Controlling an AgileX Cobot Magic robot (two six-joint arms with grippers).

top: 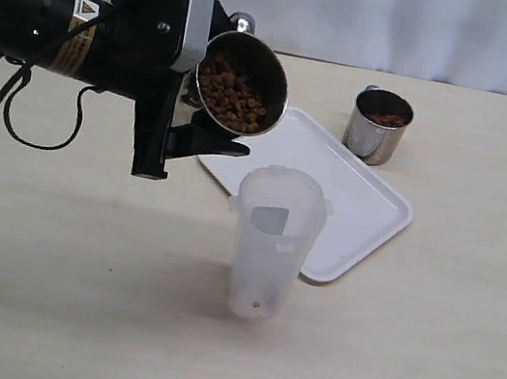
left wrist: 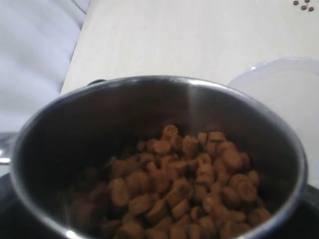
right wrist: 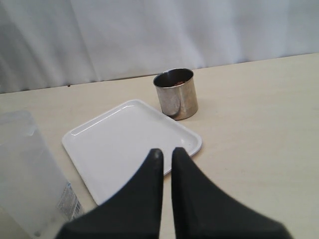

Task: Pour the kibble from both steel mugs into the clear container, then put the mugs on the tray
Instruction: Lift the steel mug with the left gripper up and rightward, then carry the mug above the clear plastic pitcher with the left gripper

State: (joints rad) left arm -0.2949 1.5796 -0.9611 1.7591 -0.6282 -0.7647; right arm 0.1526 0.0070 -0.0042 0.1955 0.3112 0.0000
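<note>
This looks like a robotics lab setup. A plain pale table (top: 65, 313) fills the frame, and a white curtain (top: 410, 26) screens off the top. A black robot arm (top: 29, 13) with a warning label (top: 87, 8) and a loose cable (top: 10, 122) enters at upper left.

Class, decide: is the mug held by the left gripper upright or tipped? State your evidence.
Tipped. The held mug has its mouth facing sideways, toward the container, and its kibble is banked against the lower side.

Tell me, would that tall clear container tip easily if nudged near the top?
Probably yes. The clear container is tall over a narrow base and looks nearly empty, so it is likely light and easy to topple. Its thin translucent walls may flex if squeezed. Nothing braces it on the table.
</note>
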